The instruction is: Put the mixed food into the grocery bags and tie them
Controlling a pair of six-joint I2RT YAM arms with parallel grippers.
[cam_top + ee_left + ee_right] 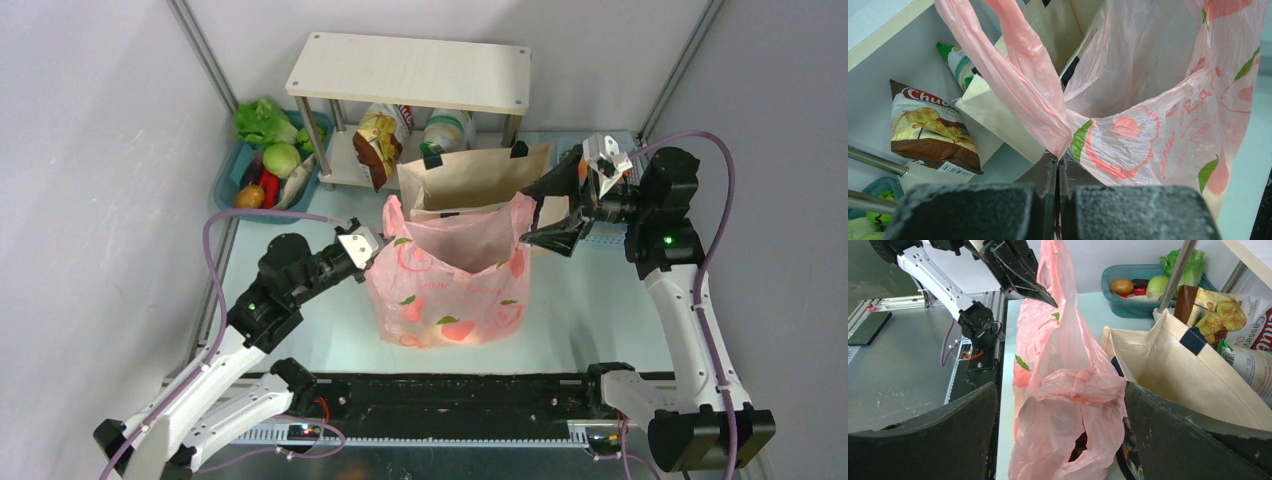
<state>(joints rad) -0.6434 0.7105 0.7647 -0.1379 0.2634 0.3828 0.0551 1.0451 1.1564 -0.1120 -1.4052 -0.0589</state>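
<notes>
Your left gripper point(372, 243) is clenched on the left handle of the pink bag point(445, 290). In the left wrist view the 2 fingers meet with the twisted pink film pinched between them. That hold looks meant to keep the handle lifted and drawn left, so the thin bag cannot slump and its mouth stays spread.

Your right gripper point(528, 214) is released, its jaws spread wide on either side of the bag's right handle. In the right wrist view the bunched pink film sits between the fingers, but neither pad presses it. By my reading you are lined up to take the 2nd handle, which the tying step needs.

The pink bag stands on the table point(600, 300), roughly midway between the arms. Its long axis is vertical, with the base down and the mouth facing up. The mouth is stretched left to right, along the line between the 2 handles. Something dark shows through a gap in the film, but I cannot tell what is inside.

The canvas tote point(470, 172) stands upright just beyond it, touching or nearly so, with its mouth open upward too. The crisp packet point(930, 130) leans under the shelf point(410, 70), not yet bagged. Vegetables sit in the teal basket point(228, 178) at the far left.
</notes>
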